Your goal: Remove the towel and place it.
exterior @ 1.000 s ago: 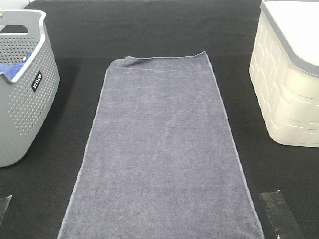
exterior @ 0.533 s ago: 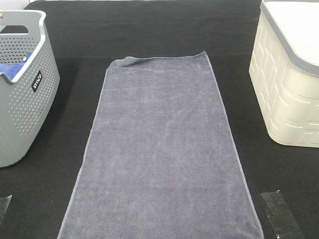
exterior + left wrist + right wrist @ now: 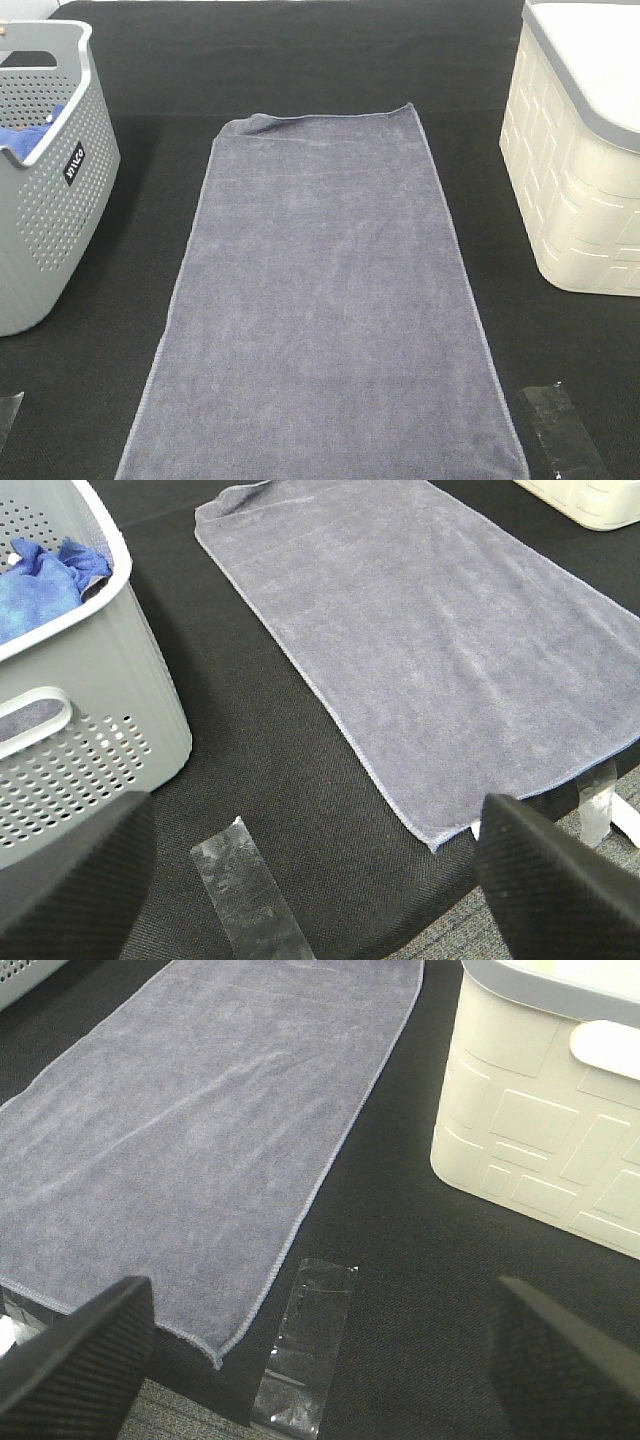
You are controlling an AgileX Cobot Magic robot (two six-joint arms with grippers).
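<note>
On black woven mat (image 3: 320, 70) | towel (image 3: 325, 300): flat, long, grey-lavender terry rectangle

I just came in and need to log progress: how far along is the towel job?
Done, by the look of it: the towel lies spread flat on the black table, between the grey basket and the cream bin. In hand: nothing; the left gripper and right gripper are both open and empty. Left: nothing evident, except one slightly rumpled far corner.
</note>
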